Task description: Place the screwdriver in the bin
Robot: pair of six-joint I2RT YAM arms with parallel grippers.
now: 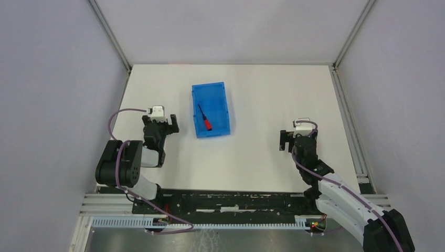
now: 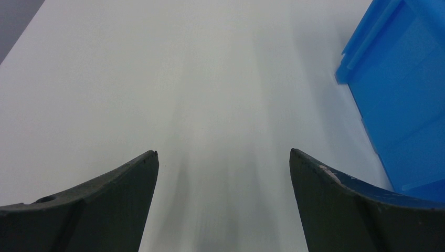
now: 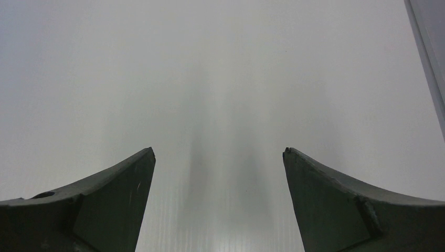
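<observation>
The screwdriver (image 1: 204, 118), with a red handle and thin black shaft, lies inside the blue bin (image 1: 222, 107) near the middle of the table. My left gripper (image 1: 159, 123) stands open over bare table just left of the bin, nothing between its fingers. In the left wrist view the bin (image 2: 399, 84) fills the right side and the left gripper (image 2: 224, 153) is open. My right gripper (image 1: 298, 137) is open over the table well right of the bin; the right wrist view shows the right gripper (image 3: 219, 150) above bare white surface.
The white table (image 1: 252, 163) is bounded by grey walls and aluminium rails (image 1: 350, 121) on the right and left. A rail edge (image 3: 427, 58) shows at the right of the right wrist view.
</observation>
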